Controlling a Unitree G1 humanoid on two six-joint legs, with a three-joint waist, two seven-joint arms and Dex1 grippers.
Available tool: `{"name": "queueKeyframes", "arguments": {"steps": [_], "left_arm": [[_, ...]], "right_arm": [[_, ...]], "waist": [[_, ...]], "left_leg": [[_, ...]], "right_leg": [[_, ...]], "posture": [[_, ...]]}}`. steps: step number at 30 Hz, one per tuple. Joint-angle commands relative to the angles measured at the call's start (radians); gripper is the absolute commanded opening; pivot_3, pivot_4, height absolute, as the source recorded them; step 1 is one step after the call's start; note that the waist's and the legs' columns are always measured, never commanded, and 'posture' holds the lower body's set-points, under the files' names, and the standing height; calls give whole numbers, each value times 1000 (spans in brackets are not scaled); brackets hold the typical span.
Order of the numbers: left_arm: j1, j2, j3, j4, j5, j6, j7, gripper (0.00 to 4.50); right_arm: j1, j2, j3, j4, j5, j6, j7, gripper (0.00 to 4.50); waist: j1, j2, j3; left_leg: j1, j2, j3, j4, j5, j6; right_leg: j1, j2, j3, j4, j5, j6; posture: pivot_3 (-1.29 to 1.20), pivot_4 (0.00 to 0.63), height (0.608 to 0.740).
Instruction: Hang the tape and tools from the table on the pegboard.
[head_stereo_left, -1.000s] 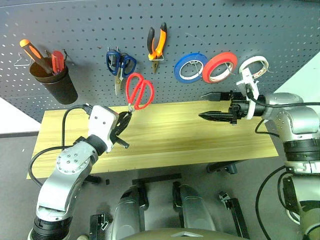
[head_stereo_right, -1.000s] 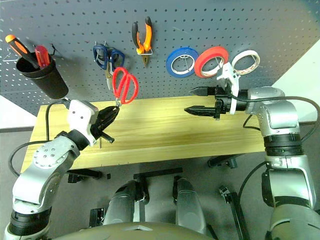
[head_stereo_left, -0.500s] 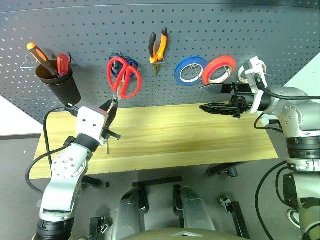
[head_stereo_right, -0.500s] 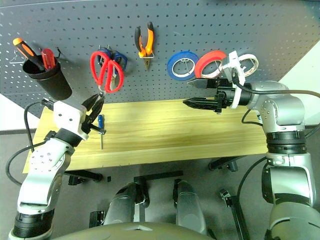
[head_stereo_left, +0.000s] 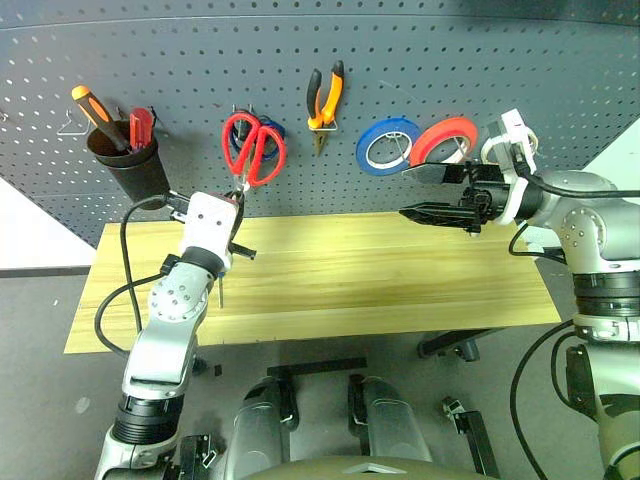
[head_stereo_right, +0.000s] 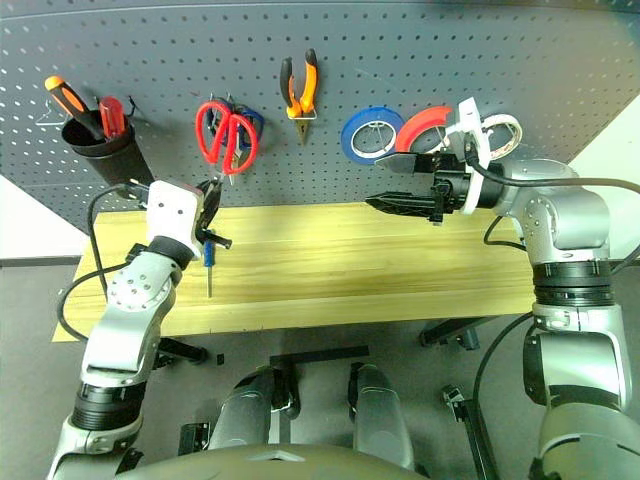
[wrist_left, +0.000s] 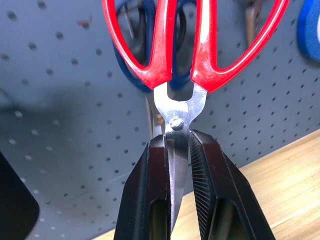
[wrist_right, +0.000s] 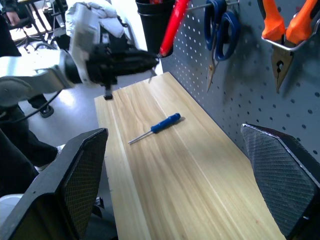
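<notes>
Left hand (wrist_left: 176, 165) clamps the silver blades of the red-handled scissors (head_stereo_left: 254, 150), loops raised against the pegboard (head_stereo_left: 450, 60). Right hand (head_stereo_left: 425, 193) gapes wide, holding nothing.

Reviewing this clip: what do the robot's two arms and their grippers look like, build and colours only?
Both arms are rounded silver-grey metal segments with black joint rings and loose black cables. Each wrist carries a white housing. The left gripper and right gripper each have two long black tapered fingers; the inner pads carry a fine cross-hatched grip texture.

Red-handled scissors (wrist_left: 182, 55) hide the blue-handled scissors (wrist_left: 131, 75) behind.
</notes>
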Motion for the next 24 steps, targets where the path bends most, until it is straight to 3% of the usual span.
{"name": "queueKeyframes", "arguments": {"steps": [1, 15, 24], "left_arm": [[-51, -25, -9, 37, 37, -32, 38, 263], [-185, -108, -11, 276, 86, -97, 119, 263], [-177, -119, -1, 263, 109, -108, 150, 3323]], "right_arm": [[-38, -19, -52, -28, 43, 6, -1, 4500], [-45, -5, -59, -47, 64, 5, -34, 4500], [-67, -8, -68, -40, 82, 17, -31, 4500]], "waist": [[0, 0, -1], [-1, 0, -9], [-2, 1, -16]], "left_leg": [[0, 0, 0, 0, 0, 0], [0, 0, 0, 2, 2, 1], [0, 0, 0, 2, 3, 0]], "right_leg": [[0, 0, 0, 0, 0, 0], [1, 0, 0, 1, 0, 1], [1, 0, 0, 1, 0, 1]], "posture": [[-113, 132, 730], [-134, 120, 730], [-129, 109, 730]]}}
